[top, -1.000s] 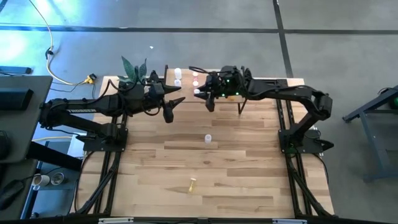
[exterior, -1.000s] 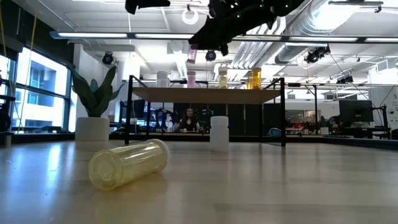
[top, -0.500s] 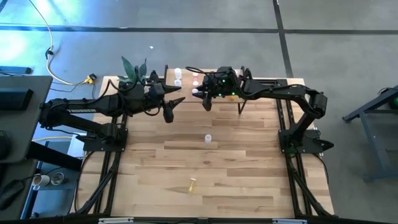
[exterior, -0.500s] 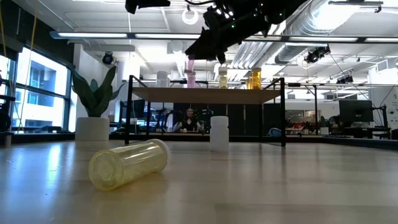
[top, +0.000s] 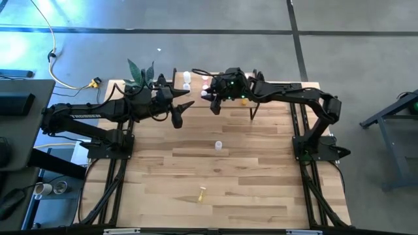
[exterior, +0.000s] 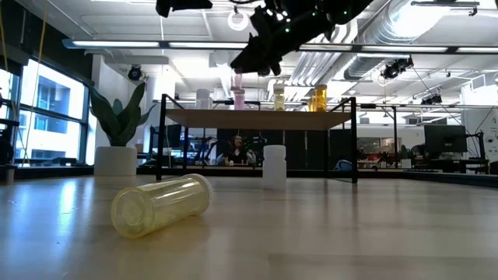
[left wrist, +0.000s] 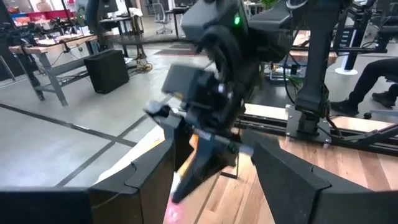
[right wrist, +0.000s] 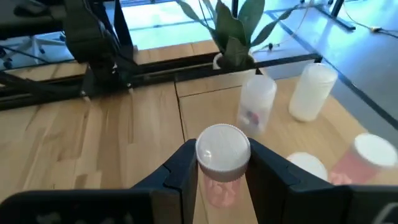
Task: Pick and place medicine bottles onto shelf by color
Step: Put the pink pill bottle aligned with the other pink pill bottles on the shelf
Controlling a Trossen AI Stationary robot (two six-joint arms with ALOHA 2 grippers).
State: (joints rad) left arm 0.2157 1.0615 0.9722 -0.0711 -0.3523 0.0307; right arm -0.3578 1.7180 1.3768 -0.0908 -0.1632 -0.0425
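Pink plastic under a white cap sits pinched in my right claw (right wrist: 222, 168), which grips this pink bottle (right wrist: 222, 163) above the shelf (exterior: 257, 119) at the top centre of the high view. I judge I am mid-placement: the next move is to lower it beside the other pink bottle (right wrist: 364, 159) at the wrist frame's right edge, clear of the white bottles (right wrist: 313, 91) beyond. Room is tight there; the shelf edge is close, so a tilt could knock a neighbour off. My left claw (top: 177, 117) waits with jaws apart, just left of the shelf. On the tabletop (top: 248, 183) a white bottle (top: 218, 145) stands mid-frame and a yellow bottle (exterior: 162, 204) lies lower down, both well apart.
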